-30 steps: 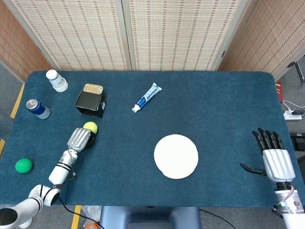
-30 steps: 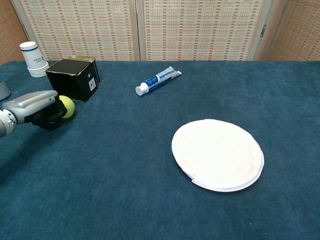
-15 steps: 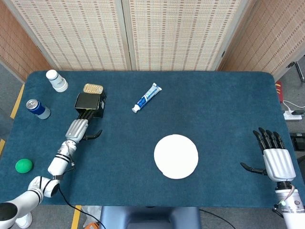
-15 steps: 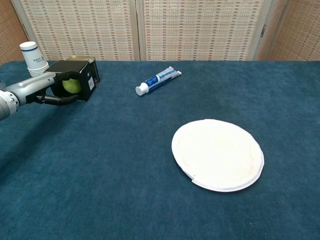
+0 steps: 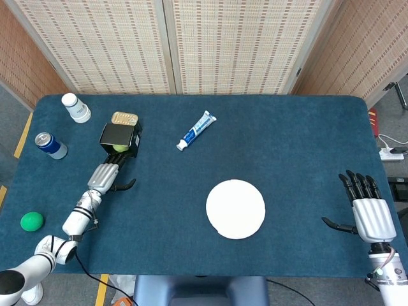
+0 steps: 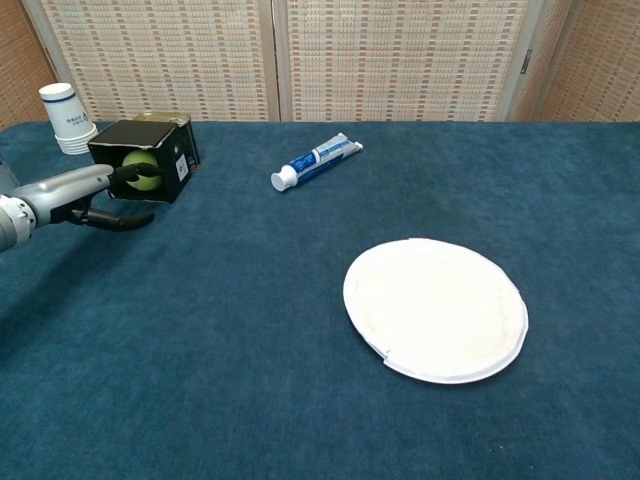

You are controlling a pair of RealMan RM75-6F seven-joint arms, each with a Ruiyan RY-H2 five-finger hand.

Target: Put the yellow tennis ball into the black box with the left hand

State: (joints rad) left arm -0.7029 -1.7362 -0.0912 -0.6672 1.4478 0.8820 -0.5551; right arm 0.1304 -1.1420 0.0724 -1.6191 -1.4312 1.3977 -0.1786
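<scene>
The yellow tennis ball (image 6: 141, 170) lies inside the black box (image 6: 172, 141), visible through the box's open side; from above the yellow tennis ball (image 5: 119, 148) shows at the near edge of the black box (image 5: 120, 135). My left hand (image 5: 105, 177) lies flat just in front of the opening, fingers stretched toward the ball and thumb spread aside, holding nothing. In the chest view the left hand (image 6: 78, 193) has its fingertips at the box mouth, close to the ball. My right hand (image 5: 368, 213) rests open at the table's right edge, far from everything.
A white cup (image 5: 76, 108) and a blue can (image 5: 50, 145) stand left of the box, with a gold tin (image 5: 124, 118) behind it. A green ball (image 5: 31, 220) lies at the left edge. A toothpaste tube (image 5: 196, 130) and a white plate (image 5: 235, 208) occupy the middle.
My left hand carried the ball from the table up to the box, released it inside, and has drawn back a little with fingers extended. The right hand has stayed still.
</scene>
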